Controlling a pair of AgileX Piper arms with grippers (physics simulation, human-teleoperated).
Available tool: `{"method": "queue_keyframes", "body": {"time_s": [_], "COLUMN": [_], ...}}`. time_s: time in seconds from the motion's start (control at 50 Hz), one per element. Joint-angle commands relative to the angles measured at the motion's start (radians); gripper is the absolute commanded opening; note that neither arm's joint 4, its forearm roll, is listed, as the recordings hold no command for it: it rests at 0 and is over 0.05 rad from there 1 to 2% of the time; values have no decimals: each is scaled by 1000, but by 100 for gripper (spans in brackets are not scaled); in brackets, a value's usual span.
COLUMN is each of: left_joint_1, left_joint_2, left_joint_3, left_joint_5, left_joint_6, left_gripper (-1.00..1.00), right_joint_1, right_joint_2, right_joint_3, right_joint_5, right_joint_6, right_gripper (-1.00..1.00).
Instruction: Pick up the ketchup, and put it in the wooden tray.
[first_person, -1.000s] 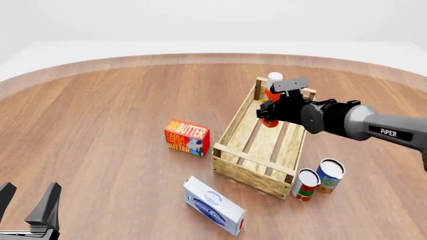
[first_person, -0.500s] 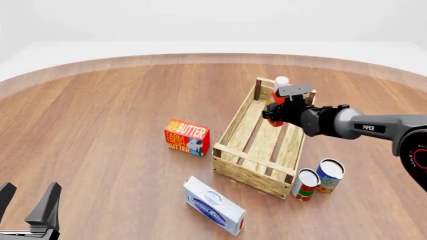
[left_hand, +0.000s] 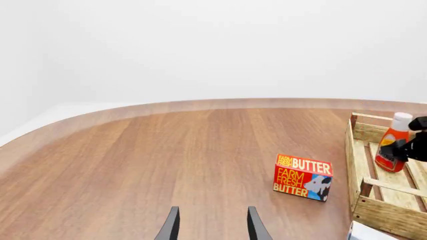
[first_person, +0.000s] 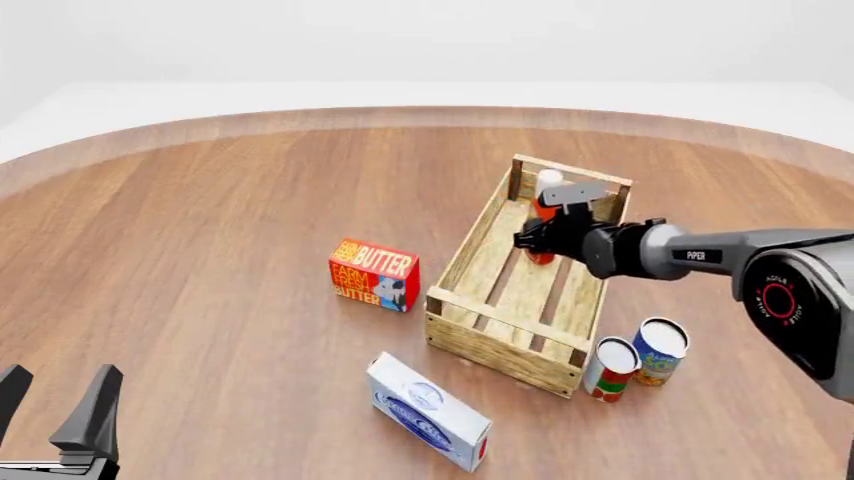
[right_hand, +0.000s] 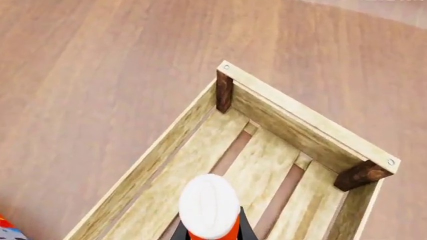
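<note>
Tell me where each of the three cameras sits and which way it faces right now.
Front view: fixed above and behind the arms, looking forward and down at the table; shows the left hand and the right hand holding the ketchup inside the wooden tray.
Left wrist view: low over the table, facing the butter box; its fingertips show.
Right wrist view: straight above the bottle's cap, looking into the tray.
All three share the ketchup and tray.

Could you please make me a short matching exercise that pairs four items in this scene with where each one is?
Things:
1. ketchup
2. butter box
3. white carton
4. two cans

Places:
A. lying in front of the wooden tray's near end
B. on the table right of the tray's near corner
C. inside the tray's far end, held by the right gripper
D. left of the tray

Pairs: 1-C, 2-D, 3-A, 4-B
</note>
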Motion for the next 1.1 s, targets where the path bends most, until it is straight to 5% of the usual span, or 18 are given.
{"method": "queue_keyframes", "body": {"time_s": [0.02, 0.58, 0.6, 1.1], "left_joint_1": [0, 0, 0, 0], "left_joint_2": [0, 0, 0, 0], "left_joint_3": [0, 0, 0, 0], "left_joint_5": [0, 0, 0, 0], "left_joint_6": [0, 0, 0, 0], "left_gripper": [100, 100, 100, 100], "right_joint_1": [6, 7, 8, -1], "right_joint_2": [18, 40, 40, 10], "right_joint_3": [-18, -56, -57, -22], "right_joint_5": [4, 53, 54, 17], "right_joint_6": [22, 13, 14, -18], "right_gripper": [-100, -100, 100, 100]}}
